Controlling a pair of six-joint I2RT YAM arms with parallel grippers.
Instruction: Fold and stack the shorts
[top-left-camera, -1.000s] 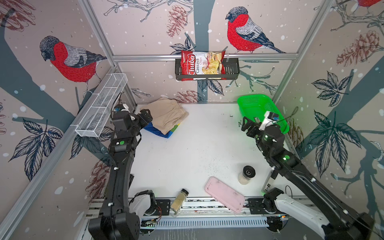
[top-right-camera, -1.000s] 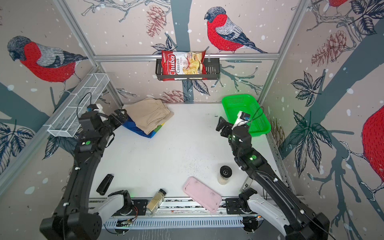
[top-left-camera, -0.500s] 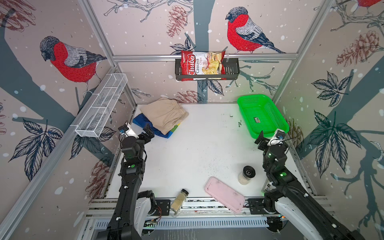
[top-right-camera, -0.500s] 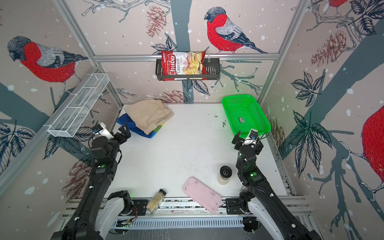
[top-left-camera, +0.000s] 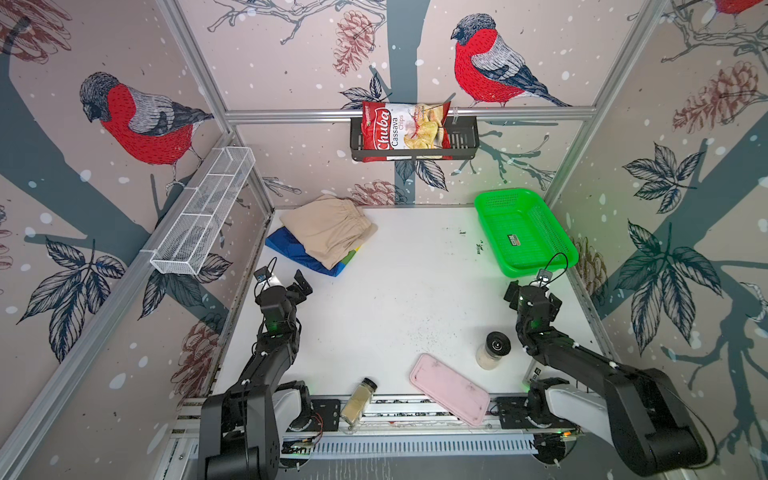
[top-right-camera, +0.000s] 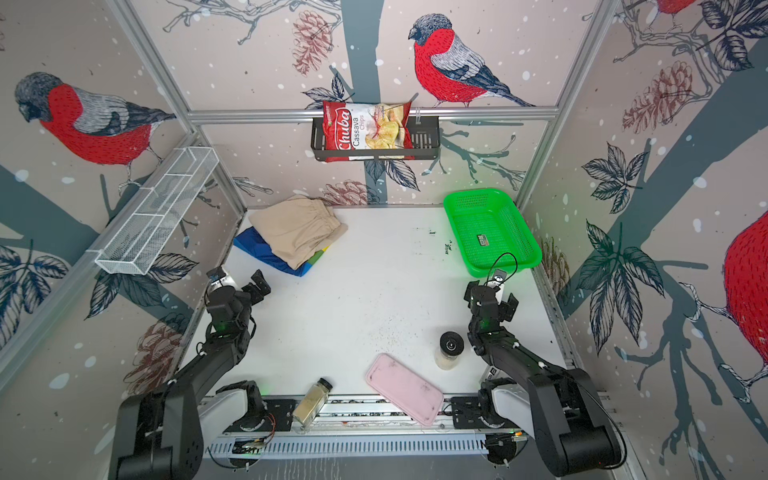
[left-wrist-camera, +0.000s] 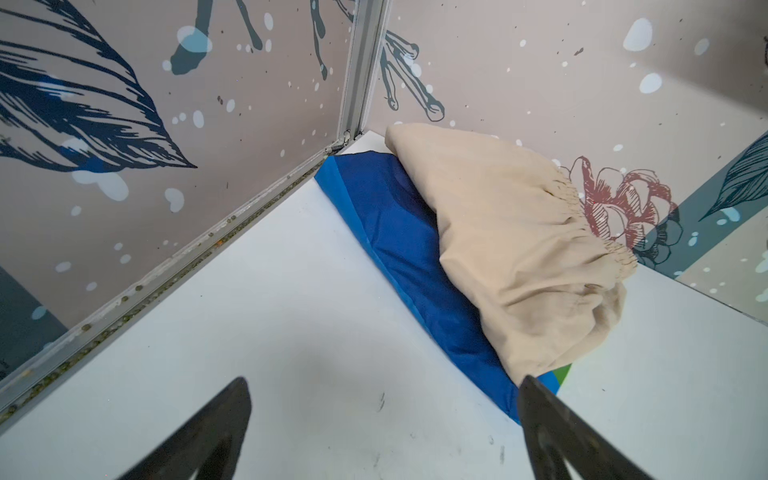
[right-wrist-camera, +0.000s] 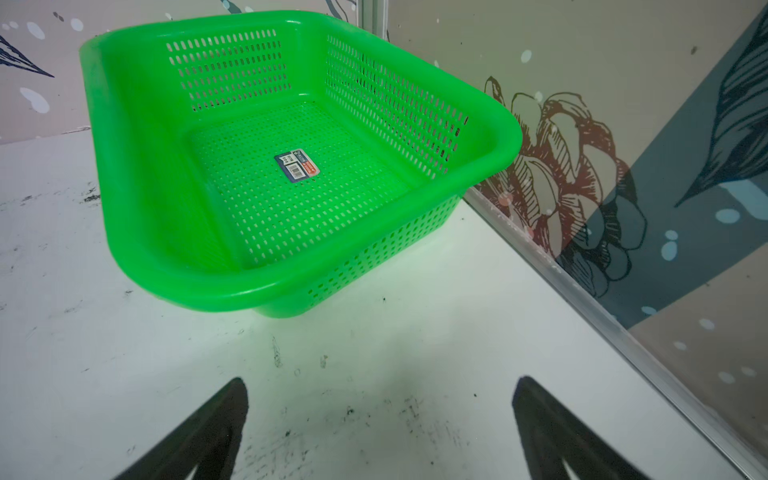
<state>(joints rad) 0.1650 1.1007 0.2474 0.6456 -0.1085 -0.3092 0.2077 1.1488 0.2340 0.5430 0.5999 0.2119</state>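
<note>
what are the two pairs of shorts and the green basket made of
Beige shorts: soft, matte woven cloth, probably cotton; fine gathers at the elastic waist.
Colour-block shorts: thin, smooth fabric with a slight sheen, likely nylon or polyester.
Green basket: glossy moulded plastic, with slotted walls and floor.

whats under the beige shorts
Under the beige shorts lie the folded colourful shorts. Their blue side and a small green and yellow corner stick out. The rest is covered, so their waistband and any drawstring cannot be seen.
</note>
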